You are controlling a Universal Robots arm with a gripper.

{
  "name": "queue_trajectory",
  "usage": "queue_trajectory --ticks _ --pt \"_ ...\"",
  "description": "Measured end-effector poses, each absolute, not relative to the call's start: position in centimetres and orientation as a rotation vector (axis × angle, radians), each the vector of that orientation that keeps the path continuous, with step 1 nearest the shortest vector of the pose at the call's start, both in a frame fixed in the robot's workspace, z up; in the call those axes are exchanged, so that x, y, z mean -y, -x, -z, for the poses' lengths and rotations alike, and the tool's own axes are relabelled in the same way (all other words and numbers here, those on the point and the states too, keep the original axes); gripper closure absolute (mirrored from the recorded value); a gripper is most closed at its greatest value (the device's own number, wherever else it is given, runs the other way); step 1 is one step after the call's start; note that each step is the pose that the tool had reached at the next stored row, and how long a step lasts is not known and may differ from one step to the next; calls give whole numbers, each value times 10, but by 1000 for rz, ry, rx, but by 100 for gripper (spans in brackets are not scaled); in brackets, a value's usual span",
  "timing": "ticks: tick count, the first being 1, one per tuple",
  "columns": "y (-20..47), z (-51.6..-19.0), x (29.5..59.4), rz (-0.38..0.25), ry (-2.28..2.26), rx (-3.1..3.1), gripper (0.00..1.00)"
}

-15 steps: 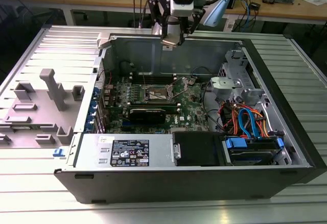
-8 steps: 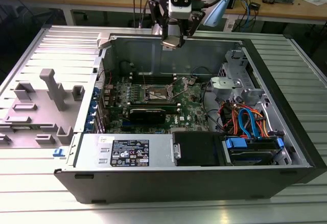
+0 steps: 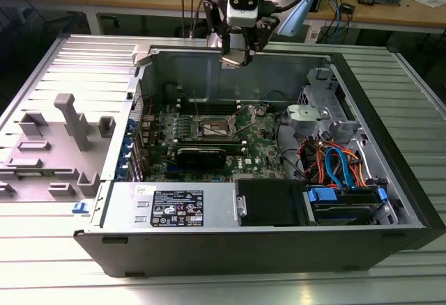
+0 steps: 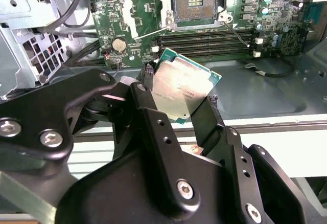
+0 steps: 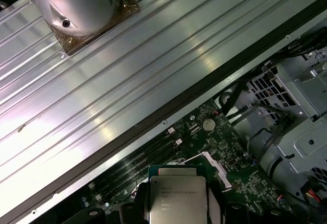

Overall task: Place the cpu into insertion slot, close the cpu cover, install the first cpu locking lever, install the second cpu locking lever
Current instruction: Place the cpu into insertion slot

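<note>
Held by two opposite edges, lid up: the small flat square cpu [image 4: 185, 97] with its dull silver-grey metal top and thin green border. Clamped in the black two-finger gripper [image 4: 180, 87], jaws closed on the chip, one finger [image 4: 145, 88] at each side. Looks skewed against the board's lines in the second wrist view, so likely not yet squared to its seat.

Hangs high over the far wall of the open black and grey computer case [image 3: 376, 110] in the exterior view, well apart from the board below. Not yet placed.

Farther in, amid green circuit board: the square dark insertion slot [image 4: 195, 1] with its silver metal rim, bare and ready. Just beside it, swung back off the socket, the thin silver square-framed cpu cover [image 4: 129, 14]. Released too, and angled up from the board, the thin wire locking levers [image 4: 237, 32]. Between slot and chip in the second wrist view, the long narrow black memory slots [image 4: 204, 40].

For doing this step well, as a judgement only:
- Square the chip's edges to the silver rim while high, not down among the parts.
- Keep it level, since a tilted corner probably lands first and risks the contacts.
- Come down straight over the socket, never sliding sideways across it.
- Mind the raised cover and the wire levers on the way in; likely snag points for the fingers.
- Keep the grip light but firm, as a thin edge hold probably slips with any bump.
</note>
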State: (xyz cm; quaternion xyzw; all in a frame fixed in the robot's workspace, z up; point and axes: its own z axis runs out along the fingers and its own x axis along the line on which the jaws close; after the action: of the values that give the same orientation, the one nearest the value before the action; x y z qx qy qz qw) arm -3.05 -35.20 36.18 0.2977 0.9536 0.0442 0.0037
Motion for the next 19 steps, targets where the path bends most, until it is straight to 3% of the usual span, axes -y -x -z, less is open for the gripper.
queue_trajectory --ticks 19 --pt "31 -358 354 -136 -1064 -2943 46"
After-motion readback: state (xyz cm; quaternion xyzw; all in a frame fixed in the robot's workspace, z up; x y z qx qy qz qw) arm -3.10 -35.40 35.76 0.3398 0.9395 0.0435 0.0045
